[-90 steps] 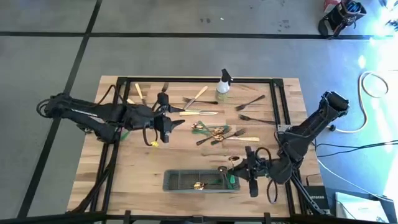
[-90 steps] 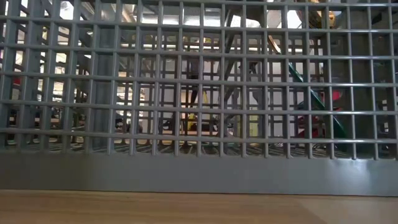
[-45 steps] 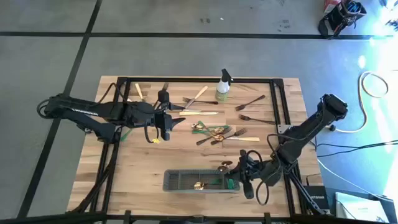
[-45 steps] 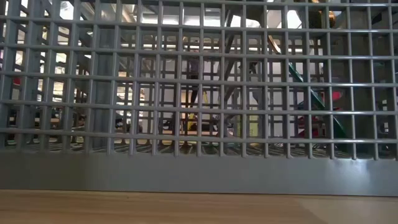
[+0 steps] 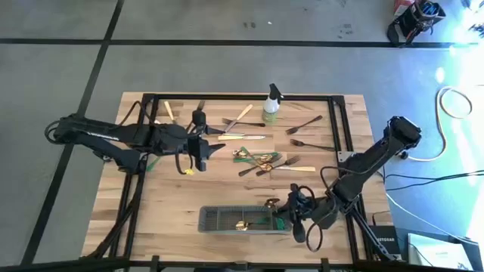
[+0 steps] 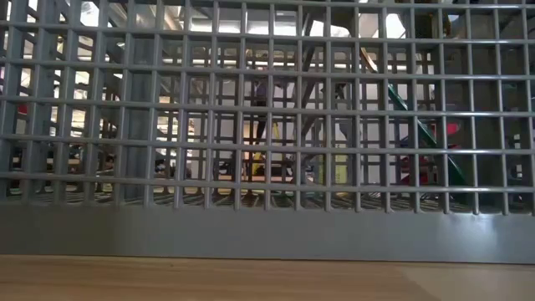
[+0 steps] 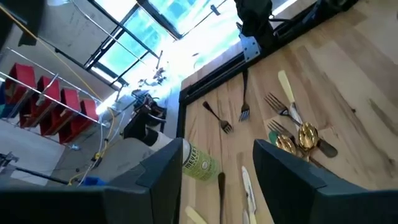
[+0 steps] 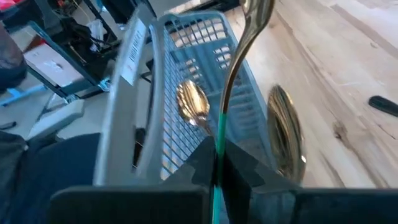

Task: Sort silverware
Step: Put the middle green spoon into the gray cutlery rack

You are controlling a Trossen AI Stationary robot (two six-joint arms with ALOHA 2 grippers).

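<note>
Now the right gripper (image 5: 290, 211) is pinched tight on a green-handled gold spoon (image 8: 239, 62), bowl out ahead, poised just over the caddy's (image 5: 219, 218) near end. Left gripper (image 5: 214, 150) waits wide open, loose silverware (image 5: 265, 161) scattered just ahead.

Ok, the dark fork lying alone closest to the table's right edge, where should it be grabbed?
Take the dark fork at mid-handle, from straight above, fingers closing across it. It lies flat with bare wood on both sides, tines toward the table's middle.
</note>
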